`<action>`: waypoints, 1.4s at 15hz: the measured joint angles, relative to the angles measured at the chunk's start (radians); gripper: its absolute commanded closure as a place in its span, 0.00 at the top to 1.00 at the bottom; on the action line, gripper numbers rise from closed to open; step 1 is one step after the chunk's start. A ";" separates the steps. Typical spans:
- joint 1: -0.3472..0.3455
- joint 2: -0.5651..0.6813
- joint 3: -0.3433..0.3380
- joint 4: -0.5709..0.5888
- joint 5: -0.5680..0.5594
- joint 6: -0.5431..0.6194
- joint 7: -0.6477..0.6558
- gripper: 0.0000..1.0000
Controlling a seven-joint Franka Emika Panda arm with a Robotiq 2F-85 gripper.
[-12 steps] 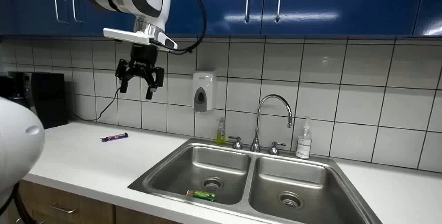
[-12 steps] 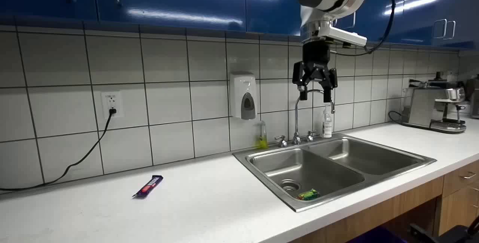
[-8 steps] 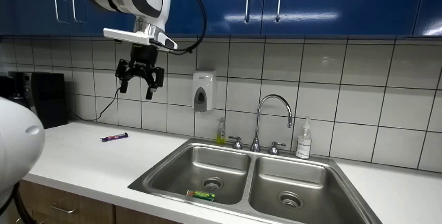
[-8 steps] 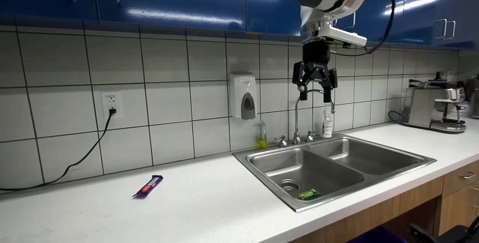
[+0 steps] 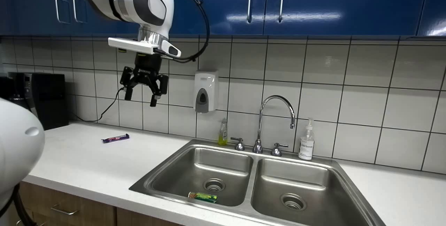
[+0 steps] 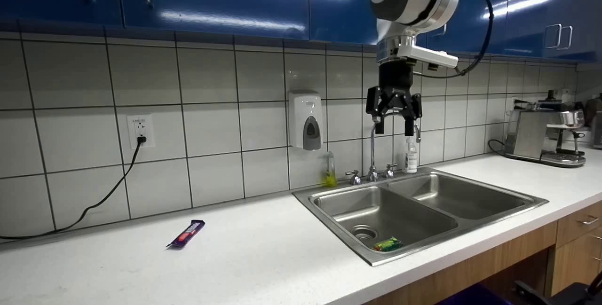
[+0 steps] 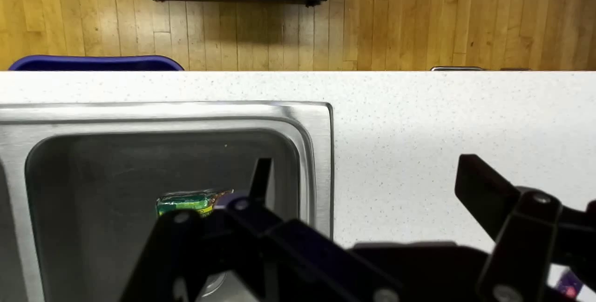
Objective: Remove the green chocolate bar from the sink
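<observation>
The green chocolate bar lies in the basin of the steel sink nearer the purple bar. It shows in both exterior views (image 5: 203, 197) (image 6: 387, 244), close to the basin's front wall and near the drain. In the wrist view the bar (image 7: 188, 201) is partly hidden by a finger. The sink's rim shows in all views (image 5: 253, 180) (image 6: 348, 238) (image 7: 322, 162). My gripper (image 5: 140, 98) (image 6: 394, 129) hangs high above the counter, pointing down, open and empty. In the wrist view its fingers (image 7: 365, 171) are wide apart, one over the basin and one over the counter.
A purple bar (image 5: 115, 138) (image 6: 186, 234) lies on the white counter. The curved faucet (image 5: 277, 97), a yellow soap bottle (image 5: 223, 132) and a white pump bottle (image 5: 306, 146) stand behind the sink. A soap dispenser (image 6: 305, 119) hangs on the wall. Blue cabinets (image 5: 331, 6) are overhead.
The arm and gripper have moved down a little and shifted slightly sideways. The gripper stays open. The green bar and the sink have not changed.
</observation>
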 measured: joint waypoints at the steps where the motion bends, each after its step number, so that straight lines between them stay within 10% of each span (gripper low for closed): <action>1: -0.003 0.017 -0.001 -0.011 0.000 0.029 0.000 1.00; 21: -0.085 0.633 -0.039 0.122 -0.009 0.552 0.002 1.00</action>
